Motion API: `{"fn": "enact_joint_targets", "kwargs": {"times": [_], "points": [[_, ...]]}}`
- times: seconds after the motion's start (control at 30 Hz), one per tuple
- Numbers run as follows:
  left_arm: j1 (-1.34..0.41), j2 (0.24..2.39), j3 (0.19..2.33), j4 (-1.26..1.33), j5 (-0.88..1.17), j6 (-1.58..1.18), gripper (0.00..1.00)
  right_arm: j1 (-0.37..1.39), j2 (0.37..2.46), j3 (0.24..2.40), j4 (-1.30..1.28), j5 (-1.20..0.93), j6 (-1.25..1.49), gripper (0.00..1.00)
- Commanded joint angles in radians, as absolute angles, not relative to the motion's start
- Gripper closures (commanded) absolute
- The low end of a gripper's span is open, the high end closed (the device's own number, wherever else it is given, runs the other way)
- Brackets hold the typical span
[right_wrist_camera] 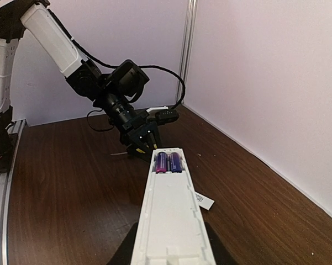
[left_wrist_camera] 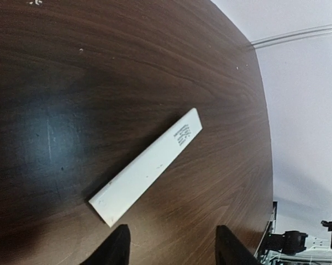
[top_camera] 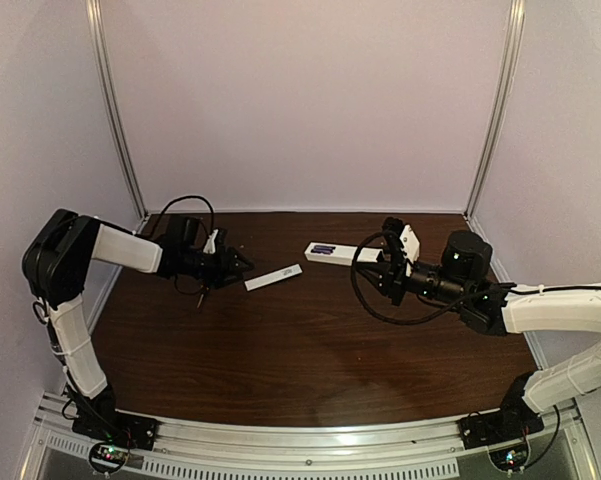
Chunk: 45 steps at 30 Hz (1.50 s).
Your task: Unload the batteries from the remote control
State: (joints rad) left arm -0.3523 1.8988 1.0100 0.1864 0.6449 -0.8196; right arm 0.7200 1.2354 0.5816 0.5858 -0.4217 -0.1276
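Note:
The remote control [right_wrist_camera: 171, 221] is a white bar with its back open, and my right gripper [right_wrist_camera: 170, 255] is shut on its near end. It points away towards the left arm. Two purple-blue batteries [right_wrist_camera: 168, 163] sit side by side in the compartment at its far end. In the top view the remote [top_camera: 332, 251] lies at the back centre with the right gripper [top_camera: 378, 262] at its right end. The flat white cover strip [left_wrist_camera: 149, 165] lies on the table just ahead of my open, empty left gripper [left_wrist_camera: 174, 251], which also shows in the top view [top_camera: 238, 264].
The cover strip [top_camera: 273, 277] lies between the two grippers. White walls with metal posts [top_camera: 115, 110] close the back and sides of the dark wooden table [top_camera: 300, 350]. A metal rail [top_camera: 300, 440] runs along the near edge by the arm bases.

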Motion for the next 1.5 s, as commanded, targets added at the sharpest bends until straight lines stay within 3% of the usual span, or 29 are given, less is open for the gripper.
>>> {"fn": "enact_joint_targets", "kwargs": {"times": [0.0,0.13,0.27,0.67,0.9,1.0,1.07,1.13,1.3,1.47], "points": [[-0.347,1.838,1.039,0.110,0.596,-0.760,0.35,0.719,1.231,0.595,0.594,-0.425,-0.129,1.00],[-0.347,1.795,1.028,0.043,0.537,-0.727,0.19,0.718,1.229,0.596,0.591,-0.430,-0.128,1.00],[-0.347,1.764,1.014,0.005,0.524,-0.700,0.14,0.720,1.229,0.597,0.594,-0.436,-0.125,1.00],[-0.395,1.632,1.019,-0.304,0.466,-0.527,0.15,0.719,1.261,0.628,0.568,-0.499,-0.125,1.00],[-0.523,1.587,1.060,-0.354,0.367,-0.371,0.18,0.724,1.295,0.682,0.537,-0.535,-0.111,1.00],[-0.632,1.529,1.059,-0.323,0.238,-0.257,0.13,0.730,1.300,0.708,0.495,-0.555,-0.107,1.00],[-0.645,1.493,1.063,-0.318,0.225,-0.225,0.05,0.734,1.296,0.718,0.470,-0.568,-0.110,1.00],[-0.644,1.468,1.075,-0.335,0.210,-0.212,0.03,0.736,1.289,0.721,0.450,-0.588,-0.112,1.00],[-0.646,1.353,1.008,-0.259,0.255,-0.111,0.03,0.736,1.269,0.712,0.437,-0.696,-0.123,1.00],[-0.646,1.233,0.930,-0.146,0.426,0.036,0.03,0.738,1.270,0.718,0.393,-0.793,-0.157,1.00]]}}
